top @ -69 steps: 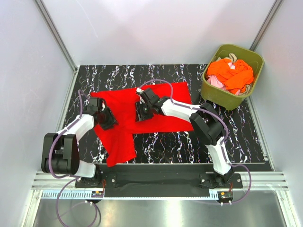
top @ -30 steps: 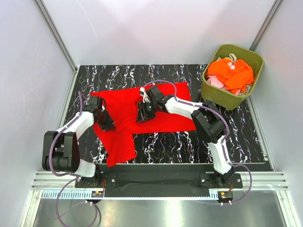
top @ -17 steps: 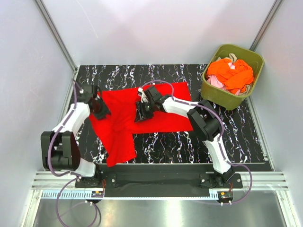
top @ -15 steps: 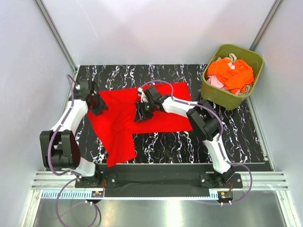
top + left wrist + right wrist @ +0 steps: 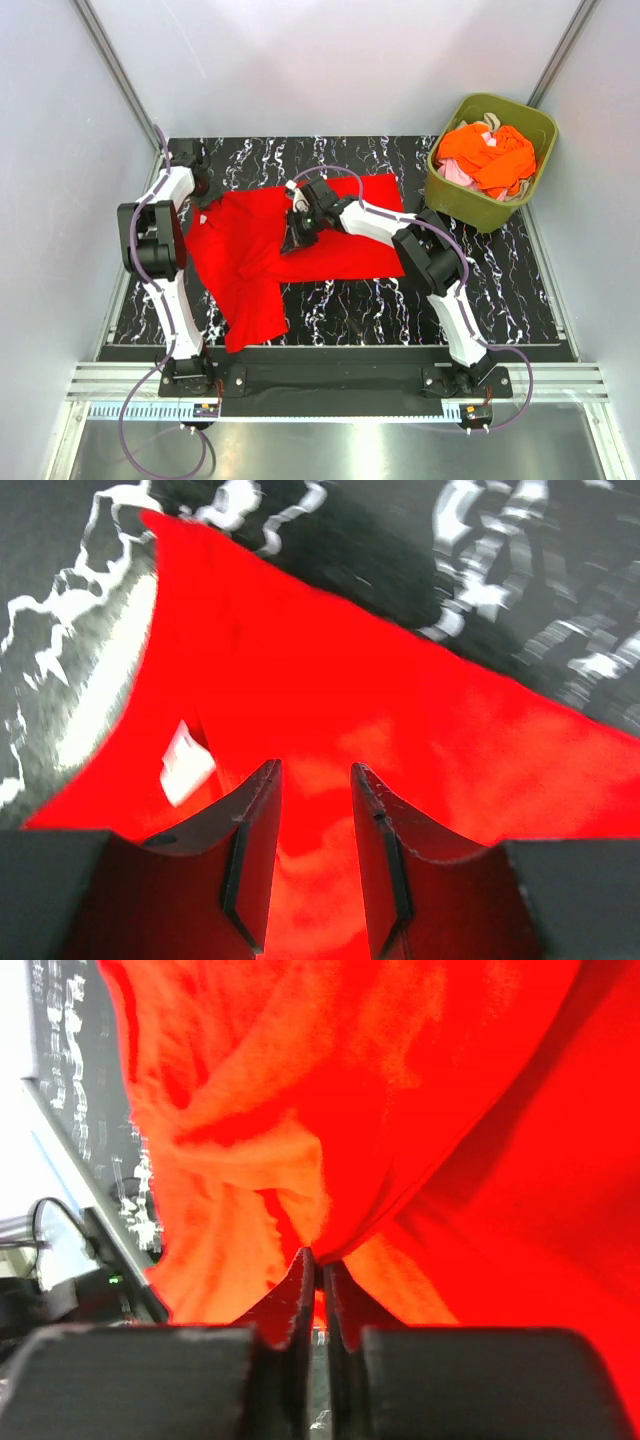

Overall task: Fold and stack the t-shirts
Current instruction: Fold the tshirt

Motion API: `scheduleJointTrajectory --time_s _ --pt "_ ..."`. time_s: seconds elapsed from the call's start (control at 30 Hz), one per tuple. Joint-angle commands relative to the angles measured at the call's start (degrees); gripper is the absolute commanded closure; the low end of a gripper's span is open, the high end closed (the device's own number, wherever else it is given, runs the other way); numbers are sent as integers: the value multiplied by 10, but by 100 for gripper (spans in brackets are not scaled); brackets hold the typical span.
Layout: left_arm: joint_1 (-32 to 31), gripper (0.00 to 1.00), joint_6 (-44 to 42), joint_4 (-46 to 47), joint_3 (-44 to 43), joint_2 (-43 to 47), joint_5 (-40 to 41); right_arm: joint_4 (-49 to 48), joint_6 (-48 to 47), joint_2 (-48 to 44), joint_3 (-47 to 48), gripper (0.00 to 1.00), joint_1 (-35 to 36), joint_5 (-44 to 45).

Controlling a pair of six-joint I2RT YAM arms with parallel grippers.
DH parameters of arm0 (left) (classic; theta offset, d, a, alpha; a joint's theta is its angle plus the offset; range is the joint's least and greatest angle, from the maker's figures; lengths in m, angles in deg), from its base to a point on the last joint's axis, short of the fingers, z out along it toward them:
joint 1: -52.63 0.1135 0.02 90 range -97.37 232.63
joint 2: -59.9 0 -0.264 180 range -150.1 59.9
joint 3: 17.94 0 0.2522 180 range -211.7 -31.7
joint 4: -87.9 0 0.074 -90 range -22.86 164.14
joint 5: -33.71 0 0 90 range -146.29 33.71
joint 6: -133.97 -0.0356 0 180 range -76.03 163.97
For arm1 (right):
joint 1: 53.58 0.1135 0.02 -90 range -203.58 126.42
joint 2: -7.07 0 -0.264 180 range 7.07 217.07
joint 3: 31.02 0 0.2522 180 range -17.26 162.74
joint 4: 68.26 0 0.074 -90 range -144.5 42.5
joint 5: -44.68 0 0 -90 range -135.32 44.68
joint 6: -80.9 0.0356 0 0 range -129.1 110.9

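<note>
One red t-shirt (image 5: 340,258) is laid out on the black marbled table (image 5: 400,300), left of centre, with a sleeve or hem trailing toward the near edge and creases gathered at its middle. More t-shirts are heaped in one olive-green bin (image 5: 458,200) at the far right corner: orange cloth (image 5: 490,150) on top, a little pale pink (image 5: 452,172) and beige (image 5: 490,122) beside it. How many shirts are in the heap cannot be counted.

Two arms are seen. The right gripper (image 5: 293,238) is set down on the middle of the red shirt, and the left gripper (image 5: 203,187) is placed at the shirt's far left corner.

From above, neither gripper's jaws can be made out. This is supplied by the wrist views. In the right wrist view the right gripper (image 5: 316,1260) is clenched, its fingers almost together, with a raised fold of the red t-shirt (image 5: 480,1110) pinched between the tips; a strip of table (image 5: 60,1020) is seen at the left. In the left wrist view the left gripper (image 5: 315,767) is released, its two fingers (image 5: 255,850) parted over the red t-shirt (image 5: 400,710), nothing being clamped between them. One white label (image 5: 187,763) is shown on the cloth there, which is also visible from above, and the table (image 5: 520,560) is seen beyond the shirt's edge.
</note>
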Motion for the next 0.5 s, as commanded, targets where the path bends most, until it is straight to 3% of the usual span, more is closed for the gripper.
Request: scheduleJointTrajectory --time_s 0.0,0.47 --pt "17 62 -19 -6 -52 -33 40 19 10 -1 36 99 -1 -33" --pt "33 60 -33 -12 -163 -143 18 28 39 -16 -25 100 -37 -4"
